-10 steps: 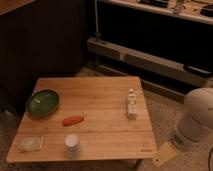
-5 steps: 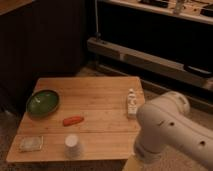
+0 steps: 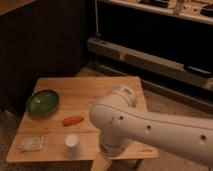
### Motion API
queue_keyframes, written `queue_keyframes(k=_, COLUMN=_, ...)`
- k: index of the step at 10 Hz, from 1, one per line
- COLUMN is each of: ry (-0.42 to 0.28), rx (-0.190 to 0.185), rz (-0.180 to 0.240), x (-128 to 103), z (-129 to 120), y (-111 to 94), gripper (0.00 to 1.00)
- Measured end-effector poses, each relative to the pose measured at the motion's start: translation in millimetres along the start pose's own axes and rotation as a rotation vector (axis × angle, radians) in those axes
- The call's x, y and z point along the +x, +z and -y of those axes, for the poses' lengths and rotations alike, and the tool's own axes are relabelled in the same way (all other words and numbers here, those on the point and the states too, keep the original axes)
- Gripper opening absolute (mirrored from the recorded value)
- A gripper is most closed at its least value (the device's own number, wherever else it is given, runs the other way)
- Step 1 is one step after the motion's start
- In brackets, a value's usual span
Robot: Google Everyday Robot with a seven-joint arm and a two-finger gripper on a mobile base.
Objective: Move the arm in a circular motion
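A dark space (image 3: 45, 40) is filling the back of the view, and in front of it a pale bamboo table (image 3: 95, 90) is standing on the floor. At its near left corner a small flat packet (image 3: 31, 143) is lying, with a green bowl (image 3: 42, 102) sitting behind it and an orange, carrot-like piece (image 3: 73, 120) lying just to the right of the bowl. A white cup (image 3: 72, 145) is standing near the front edge. Just beside the cup the gripper (image 3: 102, 162) is showing only as a yellowish tip at the bottom edge of the view, below the table's front edge; whether it is apart or together I cannot tell. The arm (image 3: 150, 125) is reaching in from the right edge, its thick cream tube and rounded joint now covering the table's right front part. A second ago it was sitting low at the far right, clear of the table; since then it has been sweeping leftward, and it is now hiding the small bottle that was standing near the right side. That steady sideways sweep is looking like one stretch of the circle, with the loop probably not yet closed.
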Motion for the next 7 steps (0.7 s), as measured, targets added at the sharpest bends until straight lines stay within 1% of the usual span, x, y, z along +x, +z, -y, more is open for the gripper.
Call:
queue_keyframes(k=2, ry=-0.059, rx=-0.021, rz=0.018, x=26.1, z=25.5, y=1.3, gripper=1.0)
queue_keyframes(k=4, ry=-0.105, rx=-0.037, rz=0.017, x=54.5, z=44.6, y=3.7, gripper=1.0)
queue_keyframes(k=5, ry=-0.122, rx=-0.05, rz=0.016, x=74.9, z=46.6, y=5.0, gripper=1.0)
queue_keyframes(k=7, ry=-0.146, rx=-0.058, rz=0.021, x=105.5, z=42.5, y=2.9, gripper=1.0)
